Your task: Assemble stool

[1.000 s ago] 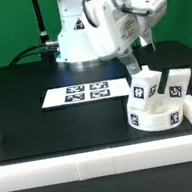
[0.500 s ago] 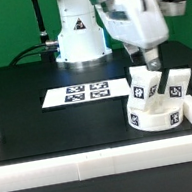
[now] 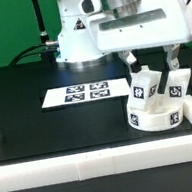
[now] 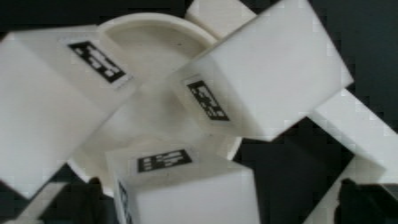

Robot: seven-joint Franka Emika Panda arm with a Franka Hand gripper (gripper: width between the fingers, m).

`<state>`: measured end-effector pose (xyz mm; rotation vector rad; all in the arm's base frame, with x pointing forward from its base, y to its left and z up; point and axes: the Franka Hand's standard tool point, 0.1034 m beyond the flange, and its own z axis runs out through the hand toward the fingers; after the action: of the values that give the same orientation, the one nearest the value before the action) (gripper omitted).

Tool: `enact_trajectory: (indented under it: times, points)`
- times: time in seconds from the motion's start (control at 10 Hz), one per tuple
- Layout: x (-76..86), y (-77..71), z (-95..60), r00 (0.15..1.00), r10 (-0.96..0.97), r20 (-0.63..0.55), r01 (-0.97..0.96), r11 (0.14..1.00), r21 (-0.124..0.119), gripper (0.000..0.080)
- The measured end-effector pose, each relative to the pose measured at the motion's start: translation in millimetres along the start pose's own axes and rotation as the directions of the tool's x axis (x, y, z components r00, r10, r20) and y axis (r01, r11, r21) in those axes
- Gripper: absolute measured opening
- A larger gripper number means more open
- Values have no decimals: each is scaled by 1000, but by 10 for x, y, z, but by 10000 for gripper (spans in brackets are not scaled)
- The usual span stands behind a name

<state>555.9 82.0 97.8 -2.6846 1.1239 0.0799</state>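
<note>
Three legs: short white blocks with black-and-white tags, standing on the seat; the first leg (image 3: 141, 87) (image 4: 267, 75), second leg (image 3: 159, 86) and third leg (image 3: 179, 82) crowded close together
Seat: round white disc (image 3: 156, 116) (image 4: 151, 45) on the black table (image 3: 35, 104), in the corner of the border rails (image 3: 95, 163) at the exterior view's right
Gripper: (image 3: 150, 57) hung above the legs, fingers (image 3: 130, 59) spread apart, holding nothing
Marker board: (image 3: 83, 92) lay flat, well apart from the stool, toward the exterior view's left
Wrist view: tagged blocks filled the frame, edges blurred
</note>
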Motion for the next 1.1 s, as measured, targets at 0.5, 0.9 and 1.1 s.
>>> enact_trajectory:
  times: [0.5, 0.9, 1.1]
  points:
    - [48, 63, 4, 718, -695, 13, 695, 717, -54, 649]
    - [152, 133, -32, 359, -930, 78, 931, 351, -96, 649]
    - [167, 143, -19, 176, -979, 102, 980, 166, -107, 649]
